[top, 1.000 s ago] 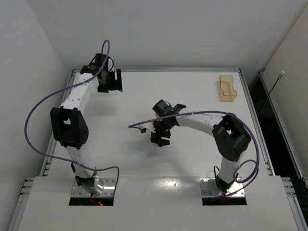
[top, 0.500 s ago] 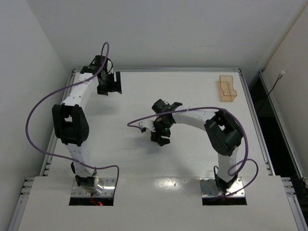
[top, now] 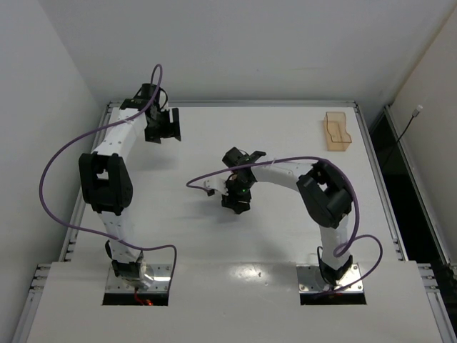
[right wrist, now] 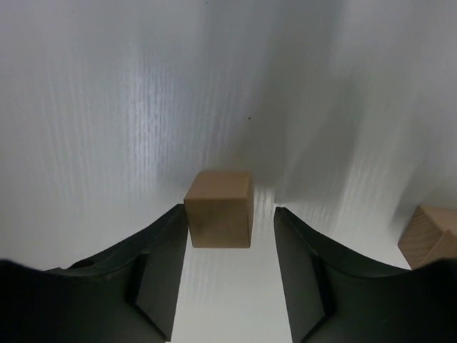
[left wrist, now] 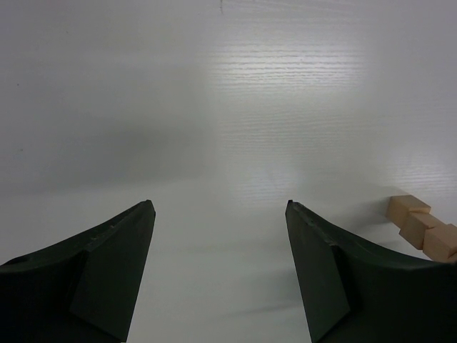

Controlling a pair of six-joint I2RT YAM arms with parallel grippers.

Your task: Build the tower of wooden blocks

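Observation:
A light tan wooden cube (right wrist: 219,209) sits on the white table between the fingers of my right gripper (right wrist: 230,214). The jaws are open. The left finger is at the cube's side and a gap shows on the right. A second cube (right wrist: 430,239) lies at the right edge of that view. In the top view the right gripper (top: 237,202) points down mid-table and hides the cubes. My left gripper (left wrist: 218,214) is open and empty over bare table, and in the top view (top: 163,125) it is at the far left. Three cubes (left wrist: 420,229) in a short slanted line show at its right edge.
A translucent tan tray (top: 337,131) stands at the far right of the table. Purple cables loop beside both arms. The table has raised metal edges (top: 235,104), and white walls close in the back and left.
The right arm has folded in, its elbow moving left, and its gripper has shifted slightly left and back. The left arm has barely moved.

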